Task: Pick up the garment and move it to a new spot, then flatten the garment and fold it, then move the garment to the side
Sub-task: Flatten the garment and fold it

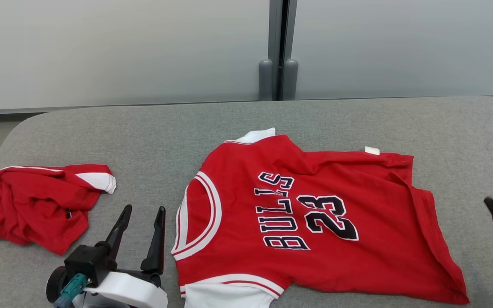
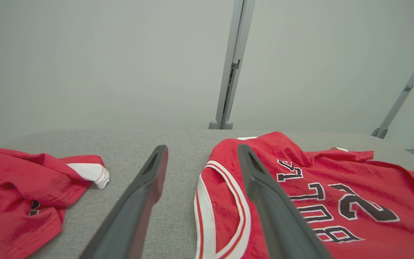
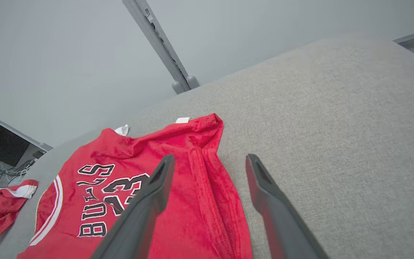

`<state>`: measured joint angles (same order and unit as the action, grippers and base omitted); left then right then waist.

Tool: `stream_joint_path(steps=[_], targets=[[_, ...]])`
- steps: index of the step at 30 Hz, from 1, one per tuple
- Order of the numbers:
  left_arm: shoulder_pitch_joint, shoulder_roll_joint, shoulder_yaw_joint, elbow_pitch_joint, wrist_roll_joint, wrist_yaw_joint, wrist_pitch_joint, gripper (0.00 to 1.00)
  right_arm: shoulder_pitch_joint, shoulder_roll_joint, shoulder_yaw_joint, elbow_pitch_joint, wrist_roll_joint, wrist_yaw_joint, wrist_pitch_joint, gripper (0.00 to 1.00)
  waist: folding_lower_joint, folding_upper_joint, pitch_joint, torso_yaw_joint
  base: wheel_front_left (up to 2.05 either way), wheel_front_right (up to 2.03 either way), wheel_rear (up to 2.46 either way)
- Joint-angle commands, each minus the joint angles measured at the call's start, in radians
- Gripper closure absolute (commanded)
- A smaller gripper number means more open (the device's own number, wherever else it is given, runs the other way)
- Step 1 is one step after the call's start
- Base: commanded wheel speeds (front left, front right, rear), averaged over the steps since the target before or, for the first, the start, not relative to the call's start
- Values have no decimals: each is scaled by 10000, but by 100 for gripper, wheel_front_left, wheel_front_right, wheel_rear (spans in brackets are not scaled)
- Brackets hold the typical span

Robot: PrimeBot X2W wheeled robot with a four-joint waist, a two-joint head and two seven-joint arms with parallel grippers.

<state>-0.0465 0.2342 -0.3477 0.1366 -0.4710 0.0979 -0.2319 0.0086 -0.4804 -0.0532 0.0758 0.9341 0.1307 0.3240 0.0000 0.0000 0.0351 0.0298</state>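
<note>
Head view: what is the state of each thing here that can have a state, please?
jersey: spread out, printed side up, not folded, some wrinkles, not held.
second red garment: crumpled in a heap, not held.
left gripper: open, empty.
right gripper: open, empty.

Pale grey wall panels span the top of the frame, split by a grey upright post. Below lies a grey fabric-covered table, evenly lit.
</note>
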Motion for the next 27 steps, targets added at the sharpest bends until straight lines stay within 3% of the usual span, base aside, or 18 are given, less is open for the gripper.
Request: stream_joint_path(steps=[1, 5, 12, 19, 27], targets=[[60, 58, 24, -76, -48, 89, -9, 0, -149, 279, -255, -276, -420, 2, -436, 0, 0, 0, -39, 56, 0, 0, 0], [107, 78, -9, -124, -47, 91, 4, 0, -314, 1115, -479, -653, -1205, 2, -1463, 0, 0, 0, -142, 185, 0, 0, 0], [224, 95, -84, -219, -74, 165, 15, 0, -247, 1978, -456, -493, -2273, 2, -3027, 0, 0, 0, -295, 411, 0, 0, 0], [267, 100, -155, -304, -98, 184, 63, 0, -688, 2091, -286, 211, -2853, 2, -3213, 0, 0, 0, -263, 540, 0, 0, 0], [-230, 63, -308, -434, 16, 112, 126, 0, -2860, 1332, 424, 2309, -3027, 2, -1778, 0, 0, 0, 551, 857, 0, 0, 0]])
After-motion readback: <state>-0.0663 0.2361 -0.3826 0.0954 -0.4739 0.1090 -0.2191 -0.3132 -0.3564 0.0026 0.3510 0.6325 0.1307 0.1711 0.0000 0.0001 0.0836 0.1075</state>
